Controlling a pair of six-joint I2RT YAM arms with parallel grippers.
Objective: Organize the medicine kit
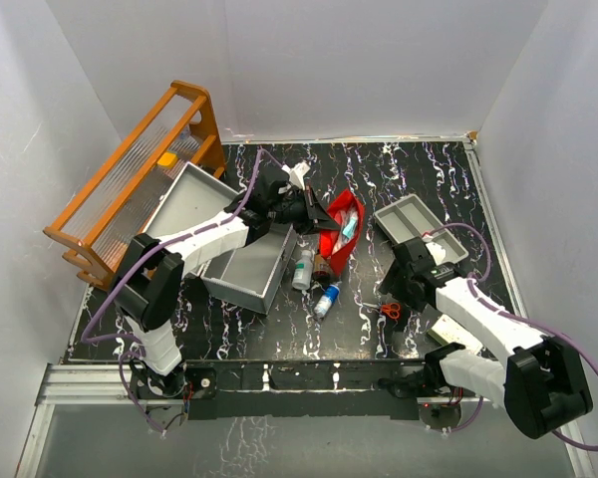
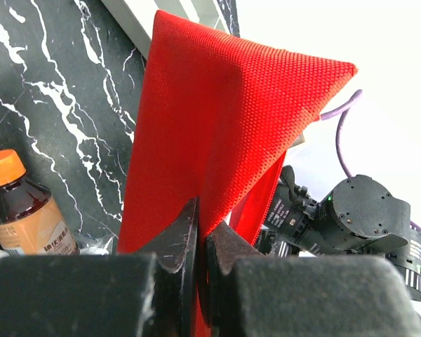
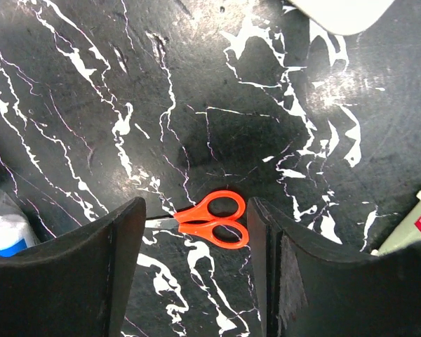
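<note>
Black fingers of the right gripper (image 3: 196, 210) stood wide apart, holding nothing, just above the orange scissors (image 3: 212, 219) on the table (image 3: 91, 84). The left gripper (image 2: 202, 226) was clenched on the red pouch (image 2: 210, 119), holding it up. That pouch was the medicine kit (image 1: 249, 264), with its top open. Picking up the scissors looked like the job. It would be best to go straight down and squeeze the fat orange rings, not the thin blade, so they would not slip.
</note>
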